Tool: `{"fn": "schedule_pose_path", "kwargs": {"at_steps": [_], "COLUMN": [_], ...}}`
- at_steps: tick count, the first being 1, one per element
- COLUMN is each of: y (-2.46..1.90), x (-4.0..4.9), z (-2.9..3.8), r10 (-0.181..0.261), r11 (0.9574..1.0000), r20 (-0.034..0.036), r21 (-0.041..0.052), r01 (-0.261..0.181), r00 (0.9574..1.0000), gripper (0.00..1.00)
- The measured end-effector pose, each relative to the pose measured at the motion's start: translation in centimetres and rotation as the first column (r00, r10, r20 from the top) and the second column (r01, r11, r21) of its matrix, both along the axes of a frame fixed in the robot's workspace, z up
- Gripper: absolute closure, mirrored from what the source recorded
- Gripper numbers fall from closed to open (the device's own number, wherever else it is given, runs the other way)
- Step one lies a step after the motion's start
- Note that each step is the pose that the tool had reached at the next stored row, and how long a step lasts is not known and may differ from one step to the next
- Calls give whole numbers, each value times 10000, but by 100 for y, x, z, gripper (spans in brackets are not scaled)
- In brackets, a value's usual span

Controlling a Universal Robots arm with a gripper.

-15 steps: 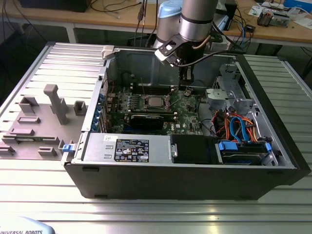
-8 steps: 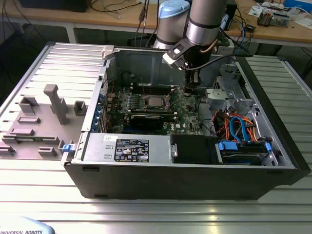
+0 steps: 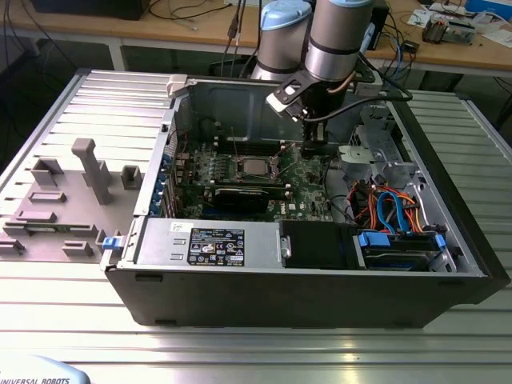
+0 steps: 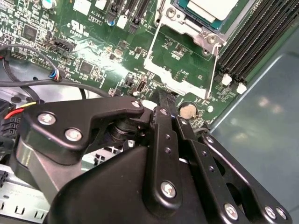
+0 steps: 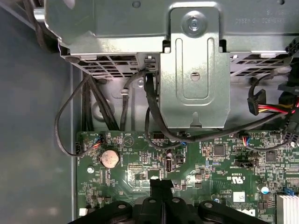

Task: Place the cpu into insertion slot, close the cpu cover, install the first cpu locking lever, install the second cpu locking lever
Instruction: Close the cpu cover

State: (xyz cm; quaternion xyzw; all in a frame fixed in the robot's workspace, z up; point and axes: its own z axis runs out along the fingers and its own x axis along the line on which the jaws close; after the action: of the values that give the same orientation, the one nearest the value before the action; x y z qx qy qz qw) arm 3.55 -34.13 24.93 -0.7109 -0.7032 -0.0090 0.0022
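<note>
A robotics laboratory or electronics workshop was indicated. An opened black desktop computer case (image 3: 304,296) was set on a silver ribbed aluminium-profile table (image 3: 240,352), with grey plastic fixture blocks (image 3: 92,168) laid out at the exterior view's left. At the far side, long wooden workbenches (image 3: 184,34) were strewn with dark cables (image 3: 180,10) and small electronic parts (image 3: 448,28). A silver-and-blue jointed robot arm (image 3: 340,40) was seen above the case.

1 table (image 3: 240,352) carries 1 open computer case (image 3: 320,300). Inside it lies 1 green motherboard (image 5: 140,168), which holds 1 cpu (image 4: 212,7), 1 insertion slot (image 4: 205,32), 1 cpu cover (image 4: 154,67), 1 round coin battery (image 5: 110,158) near the board's edge, and 1 black expansion card (image 3: 240,198). 1 labelled power supply (image 3: 208,240) sits along the case's wall. 1 arm (image 3: 340,36) bears 1 gripper (image 3: 316,150).
</note>
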Motion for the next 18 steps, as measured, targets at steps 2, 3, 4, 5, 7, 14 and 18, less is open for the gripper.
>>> {"fn": "schedule_pose_path", "kwargs": {"at_steps": [2,3,4,5,7,14,18], "y": [0,0,0,0,0,0,0], "x": [-11,-15,-19,-24,-37,-55,-70], "z": [0,0,0,0,0,0,0], "r10": [2,0,-1,0,0,0,0], "r11": [10000,10000,10000,10000,10000,10000,10000], "r20": [-7,-12,-12,-13,-13,-13,-13], "r21": [3,2,2,2,7,8,8], "r01": [-2,0,1,0,0,0,0], "r00": [10000,10000,10000,10000,10000,10000,10000], "gripper": [89,89,89,89,89,89,89]}}
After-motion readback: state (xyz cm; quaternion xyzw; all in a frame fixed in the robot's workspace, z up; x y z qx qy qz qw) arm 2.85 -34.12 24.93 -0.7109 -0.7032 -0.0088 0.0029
